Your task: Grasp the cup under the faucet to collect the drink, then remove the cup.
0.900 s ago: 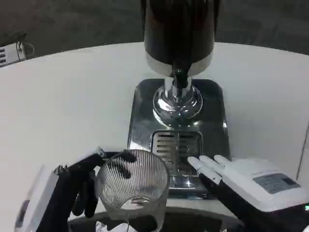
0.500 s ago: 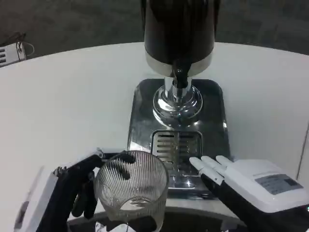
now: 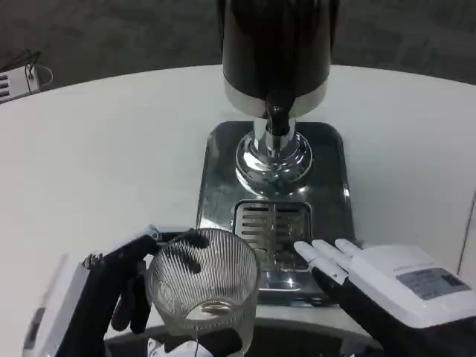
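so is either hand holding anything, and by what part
The left hand grips the clear ribbed glass cup around its side wall; the right hand holds nothing.

Clear ribbed glass cup [image 3: 203, 286], near left. Black dispenser [image 3: 275, 52] with silver band and black faucet [image 3: 277, 119], far centre. Mirror-chrome base [image 3: 223, 167], slotted drip grille [image 3: 271, 227]. White table [image 3: 97, 156].

A broad white round-edged counter [image 3: 104, 149] is seen under everything. A shiny rectangular steel drip base [image 3: 327, 186] with a slotted grate [image 3: 271, 230] is set directly on it, and the dark cylindrical drink dispenser [image 3: 275, 44] is carried by that base.
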